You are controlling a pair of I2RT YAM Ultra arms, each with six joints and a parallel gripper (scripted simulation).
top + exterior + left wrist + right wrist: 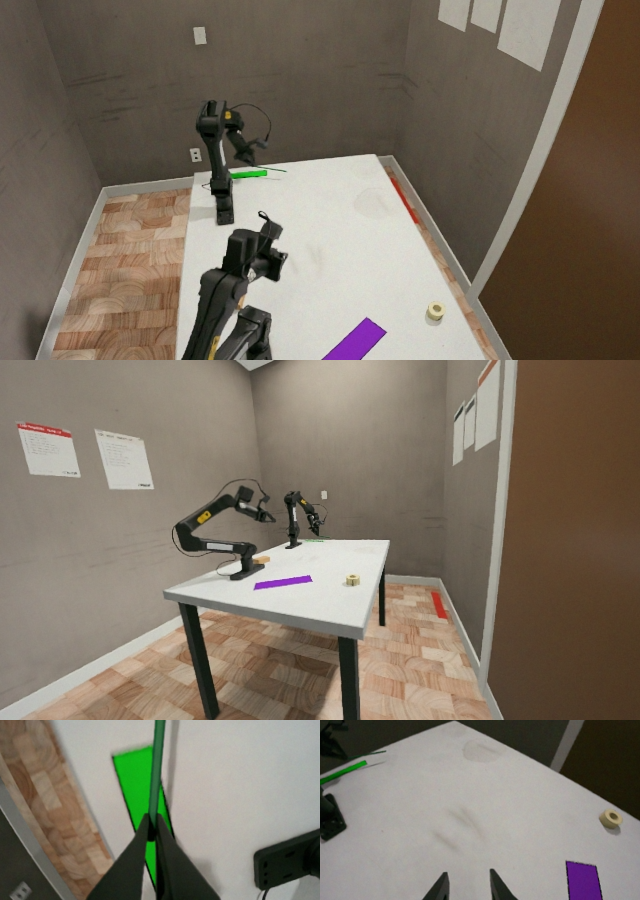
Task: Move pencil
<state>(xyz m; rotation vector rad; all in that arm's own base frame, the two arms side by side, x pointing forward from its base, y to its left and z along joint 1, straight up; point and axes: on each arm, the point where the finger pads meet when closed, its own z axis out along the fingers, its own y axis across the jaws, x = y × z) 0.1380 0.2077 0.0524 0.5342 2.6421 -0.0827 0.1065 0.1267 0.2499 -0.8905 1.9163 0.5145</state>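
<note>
My left gripper (152, 818) is shut on one end of a thin green pencil (157, 768) and holds it above the table, over the green rectangle (142, 808). In the top view the left gripper (250, 161) is at the far end of the table, the pencil (270, 169) sticks out to the right just above the green rectangle (248, 174). My right gripper (469, 876) is partly open and empty, held high over the middle of the table. The purple rectangle (356, 340) lies bare near the front edge.
A roll of tape (437, 308) sits near the front right edge. A small wooden block (258, 559) lies beside the right arm's base. The left arm's base (224, 205) stands close to the green rectangle.
</note>
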